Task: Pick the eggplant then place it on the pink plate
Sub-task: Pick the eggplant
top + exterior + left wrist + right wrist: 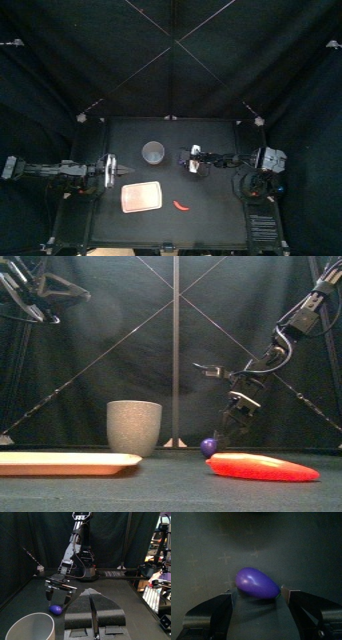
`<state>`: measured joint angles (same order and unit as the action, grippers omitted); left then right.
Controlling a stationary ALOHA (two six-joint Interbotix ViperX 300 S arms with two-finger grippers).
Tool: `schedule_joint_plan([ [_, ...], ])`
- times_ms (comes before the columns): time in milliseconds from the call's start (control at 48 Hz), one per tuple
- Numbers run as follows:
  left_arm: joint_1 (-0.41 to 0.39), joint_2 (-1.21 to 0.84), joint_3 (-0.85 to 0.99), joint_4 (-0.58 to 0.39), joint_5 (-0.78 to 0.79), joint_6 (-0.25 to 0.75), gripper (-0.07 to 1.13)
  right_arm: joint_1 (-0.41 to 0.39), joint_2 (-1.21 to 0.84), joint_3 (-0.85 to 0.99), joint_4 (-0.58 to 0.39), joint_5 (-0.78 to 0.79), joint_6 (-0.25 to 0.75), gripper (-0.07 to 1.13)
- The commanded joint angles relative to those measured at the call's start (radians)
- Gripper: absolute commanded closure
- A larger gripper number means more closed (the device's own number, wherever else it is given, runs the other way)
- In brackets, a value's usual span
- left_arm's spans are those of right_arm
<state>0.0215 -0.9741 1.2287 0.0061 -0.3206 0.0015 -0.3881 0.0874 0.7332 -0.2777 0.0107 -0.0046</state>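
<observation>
The small black table carries a flat pink plastic tray left of the middle toward the front, a long red-orange toy vegetable just beside its right edge, a tall grey speckled cup standing upright behind the tray, and a small purple toy eggplant right of that cup.

Purple eggplant between parted gripper jaws

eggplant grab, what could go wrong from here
The eggplant is small and rounded, lying between the open jaws of the right hand; it might roll or squirt out as they close. The grey cup stands near the way to the pink plate, and a red toy food lies beside the plate, so the carry could bump either.
</observation>
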Motion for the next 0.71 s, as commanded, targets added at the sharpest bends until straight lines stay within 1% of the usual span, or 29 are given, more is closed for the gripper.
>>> schedule_joint_plan([
  [21, 0.002, 0.003, -0.012, 0.002, -0.003, 0.002, 1.07, 0.002, -0.014, -0.041, -0.009, 0.003, -0.003, 0.04],
  [375, 0.002, 0.003, -0.012, 0.002, 0.006, 0.002, 1.07, 0.006, 0.061, -0.095, -0.017, 0.035, -0.002, 0.04],
  [521, 0.002, 0.002, -0.012, 0.002, 0.012, 0.002, 1.07, 0.015, 0.086, -0.11, -0.009, 0.037, 0.003, 0.09],
  [604, 0.002, 0.002, -0.012, 0.002, 0.014, 0.002, 1.07, 0.015, 0.086, -0.107, -0.005, 0.043, 0.006, 0.18],
  [708, 0.002, 0.002, -0.012, 0.002, 0.014, 0.002, 1.07, 0.015, 0.078, -0.1, 0.017, 0.055, 0.006, 0.41],
])
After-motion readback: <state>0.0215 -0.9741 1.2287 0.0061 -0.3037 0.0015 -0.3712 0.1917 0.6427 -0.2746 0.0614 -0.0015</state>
